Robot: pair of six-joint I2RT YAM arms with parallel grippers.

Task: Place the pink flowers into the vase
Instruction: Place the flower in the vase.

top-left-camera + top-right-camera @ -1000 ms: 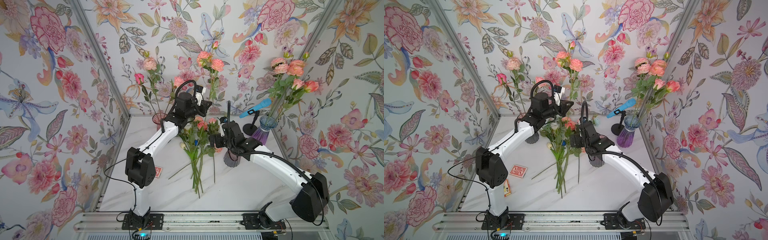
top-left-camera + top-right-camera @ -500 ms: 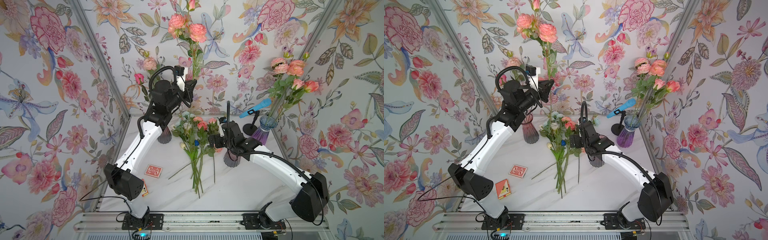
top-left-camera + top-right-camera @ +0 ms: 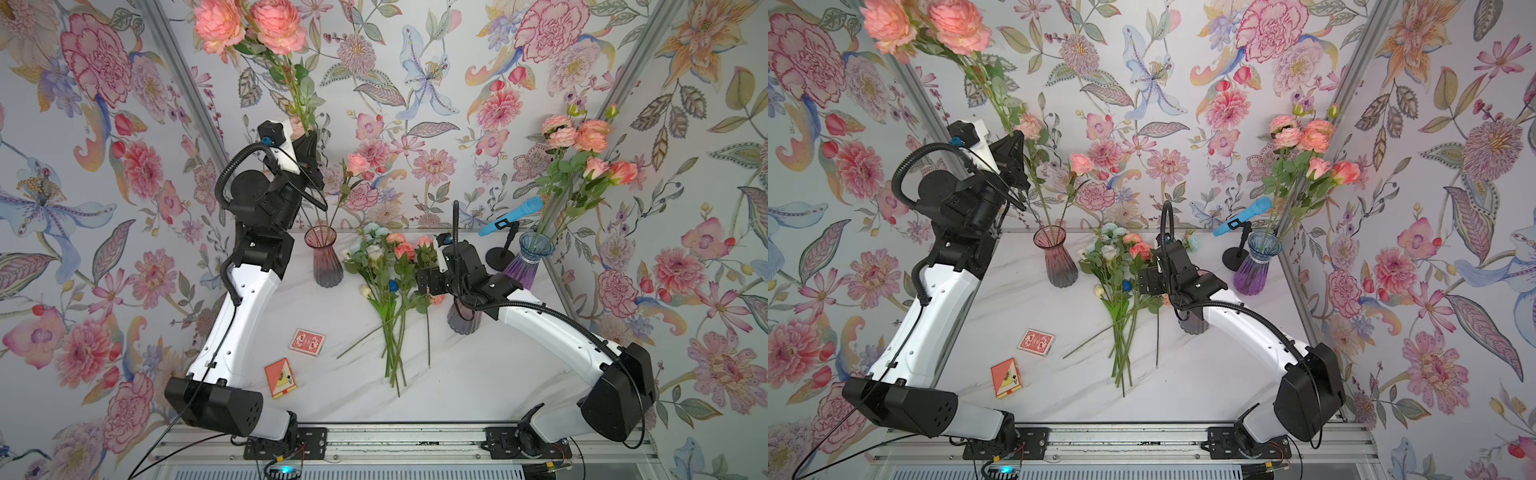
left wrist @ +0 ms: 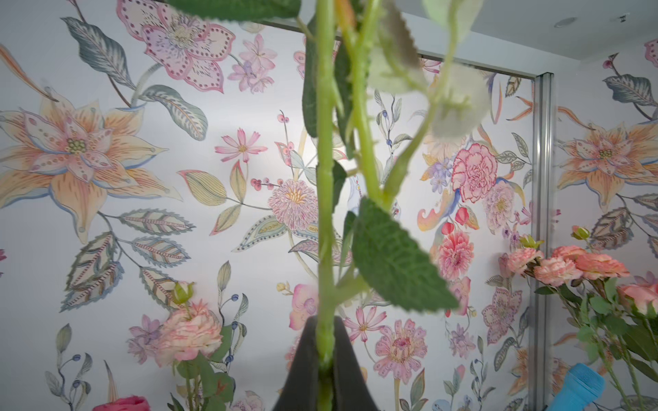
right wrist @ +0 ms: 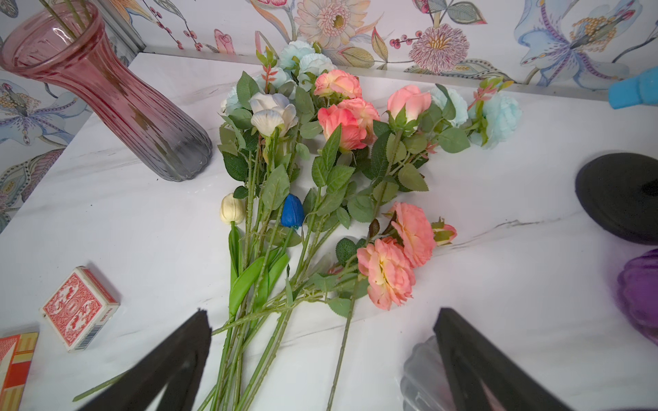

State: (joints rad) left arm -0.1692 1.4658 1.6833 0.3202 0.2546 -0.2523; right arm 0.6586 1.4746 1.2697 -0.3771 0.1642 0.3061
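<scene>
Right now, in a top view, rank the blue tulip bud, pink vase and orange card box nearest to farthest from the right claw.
1. blue tulip bud, beside the right claw, in the middle.
2. pink vase, at the back.
3. orange card box, at the front, on the robot's left.

A: Which items lie on the marble table point(image 3: 478, 374), left side?
B: A red card box point(image 3: 307, 342) lying flat, and an orange card box point(image 3: 281, 377) near it, not touching
A: Elsewhere?
B: Back right, a blue microphone point(image 3: 510, 217) tilted on a black stand point(image 3: 498, 258). Centre, lying flat: white and pale blue blooms point(image 3: 373, 251), a blue tulip bud point(image 5: 292, 210), a cream tulip bud point(image 5: 232, 208)
</scene>
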